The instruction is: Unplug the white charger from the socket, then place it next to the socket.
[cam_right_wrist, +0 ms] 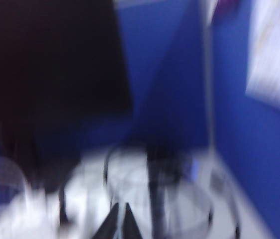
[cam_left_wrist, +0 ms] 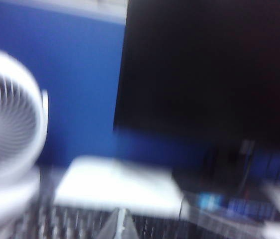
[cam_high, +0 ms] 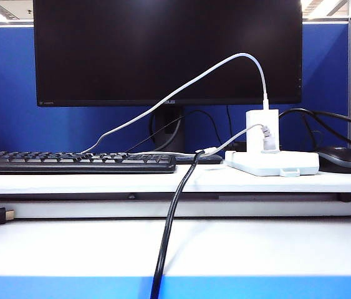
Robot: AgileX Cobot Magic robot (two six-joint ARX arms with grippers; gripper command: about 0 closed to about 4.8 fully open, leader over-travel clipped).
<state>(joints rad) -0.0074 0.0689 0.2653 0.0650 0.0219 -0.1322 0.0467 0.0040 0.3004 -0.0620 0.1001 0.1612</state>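
Exterior view: white charger (cam_high: 262, 129) upright, plugged into socket (cam_high: 272, 163) on the raised desk shelf, right of keyboard (cam_high: 74, 161) and just left of black mouse (cam_high: 340, 159), below monitor (cam_high: 168, 51); neither arm visible. Left wrist view, heavily blurred: left gripper (cam_left_wrist: 119, 225) tips close together, apparently clenched on nothing, facing a white fan (cam_left_wrist: 10, 119). Right wrist view, blurred too: right gripper (cam_right_wrist: 121, 221) clenched, empty, tips pointing over the desk.

A: What lies on the white tabletop (cam_high: 100, 182)?
B: A black keyboard (cam_high: 75, 162) at the left, the socket (cam_high: 272, 163) right of centre, a black mouse (cam_high: 339, 159) far right.
A: Anything else?
B: A black cable (cam_high: 170, 227) trailing over the near edge.
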